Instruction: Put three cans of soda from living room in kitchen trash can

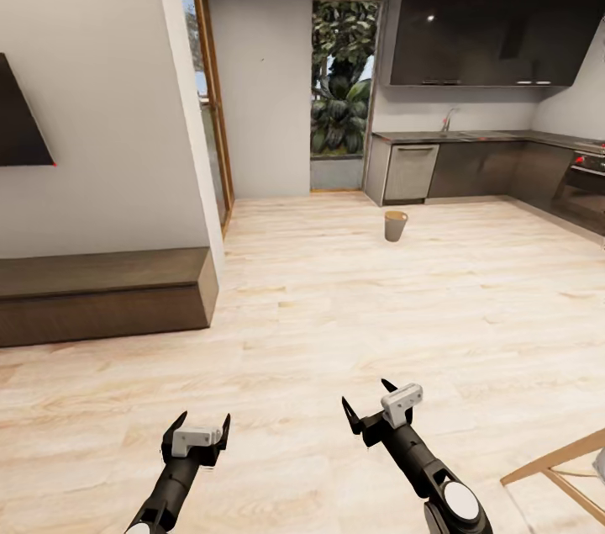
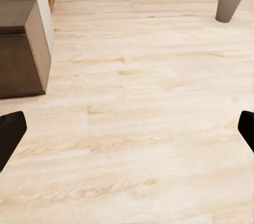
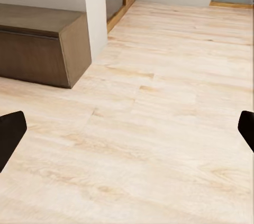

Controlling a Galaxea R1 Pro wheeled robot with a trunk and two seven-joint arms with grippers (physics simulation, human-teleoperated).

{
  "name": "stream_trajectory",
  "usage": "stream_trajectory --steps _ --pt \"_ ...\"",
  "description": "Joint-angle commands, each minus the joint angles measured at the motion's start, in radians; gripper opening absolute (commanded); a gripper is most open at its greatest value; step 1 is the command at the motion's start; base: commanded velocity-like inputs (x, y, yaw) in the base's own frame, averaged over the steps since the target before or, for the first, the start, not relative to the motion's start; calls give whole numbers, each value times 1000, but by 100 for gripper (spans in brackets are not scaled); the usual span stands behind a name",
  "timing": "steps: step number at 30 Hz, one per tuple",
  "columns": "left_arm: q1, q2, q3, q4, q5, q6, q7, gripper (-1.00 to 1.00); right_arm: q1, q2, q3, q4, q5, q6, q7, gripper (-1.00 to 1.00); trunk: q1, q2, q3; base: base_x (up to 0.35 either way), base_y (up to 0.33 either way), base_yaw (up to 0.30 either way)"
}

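On kitchen floor ahead, tash can (image 1: 396,225) upright, contents unseen, both grippers' fingers apart, empty

You've got pale wooden floor (image 1: 336,324) running all the way ahead of you. Take the low brown bench (image 1: 101,294) as your marker: it sits against the white wall, and above it hangs a dark screen (image 1: 21,118). Beyond the bench's far end, a wood-framed glass door (image 1: 210,97). Further past it, a window full of green plants (image 1: 340,80). Well across the floor from the bench, a light wooden chair frame (image 1: 559,467)
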Motion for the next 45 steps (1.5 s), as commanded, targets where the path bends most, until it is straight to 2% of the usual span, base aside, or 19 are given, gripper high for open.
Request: stream_trajectory --steps 1,21,45 --pt "0 0 0 0 0 0 0 100 0 0 0 0 0 0 0 100 0 0 0 322 0 -105" --pt "0 0 0 0 0 1 0 100 0 0 -1 0 -1 -1 -1 100 0 0 0 321 11 -167" --pt "-1 0 0 0 0 3 0 100 0 0 1 0 -1 -2 0 100 0 0 0 273 178 -118"
